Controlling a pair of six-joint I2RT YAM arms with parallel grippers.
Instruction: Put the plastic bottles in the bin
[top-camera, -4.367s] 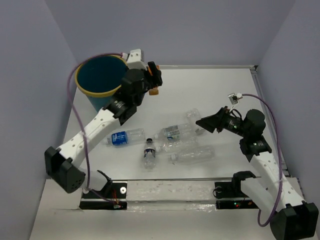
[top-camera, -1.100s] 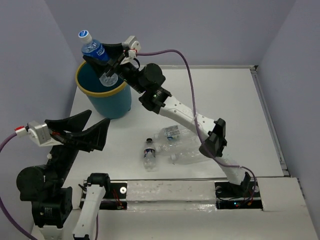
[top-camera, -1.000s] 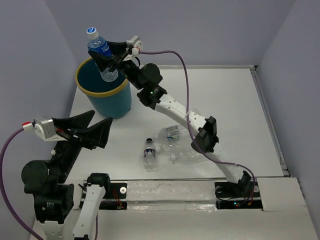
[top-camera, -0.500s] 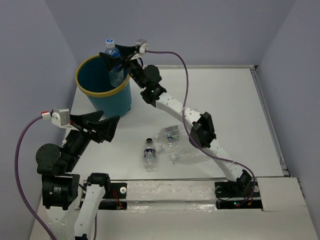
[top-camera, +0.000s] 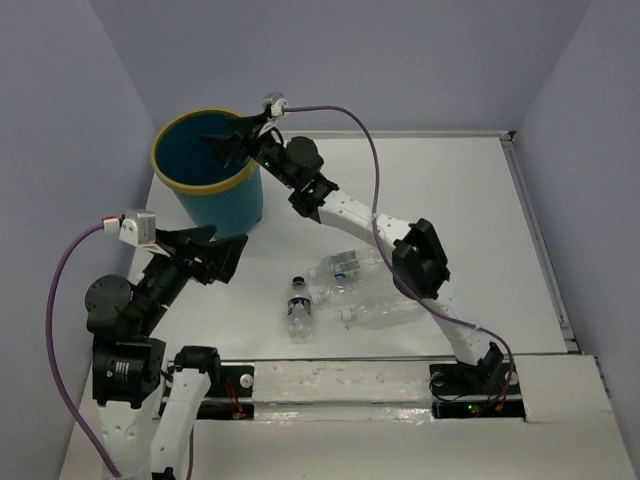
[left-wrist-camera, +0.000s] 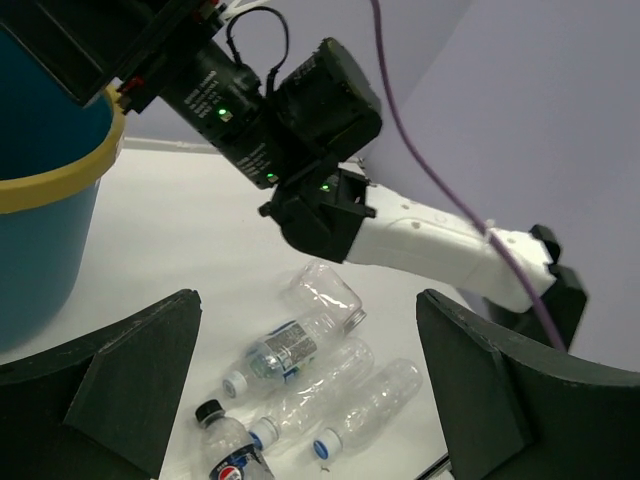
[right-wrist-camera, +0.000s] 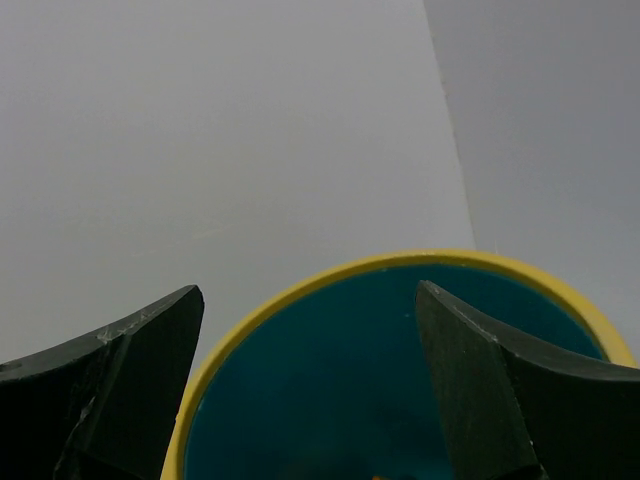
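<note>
The teal bin (top-camera: 222, 205) with a yellow rim stands at the back left. My right gripper (top-camera: 218, 147) hangs open over its mouth with nothing between the fingers; its wrist view looks down into the bin (right-wrist-camera: 380, 360), past my right gripper (right-wrist-camera: 308, 288). Several plastic bottles lie in a cluster mid-table: a dark-capped one (top-camera: 298, 308), a labelled one (top-camera: 343, 266) and clear ones (top-camera: 385, 310). My left gripper (top-camera: 230, 237) is open and raised left of them. Its view shows the gripper (left-wrist-camera: 307, 297) above the labelled bottle (left-wrist-camera: 280, 350), the dark-capped bottle (left-wrist-camera: 225, 445) and the bin (left-wrist-camera: 40, 220).
The right arm (top-camera: 350, 215) stretches diagonally from the near right across the table to the bin, passing over the bottle cluster. Lilac walls close in the table on the left, back and right. A black rail (top-camera: 340, 380) runs along the near edge.
My right gripper has opened over the bin, and the blue-labelled bottle it held is gone from its fingers. The left arm has swung slightly right, toward the bottles.
</note>
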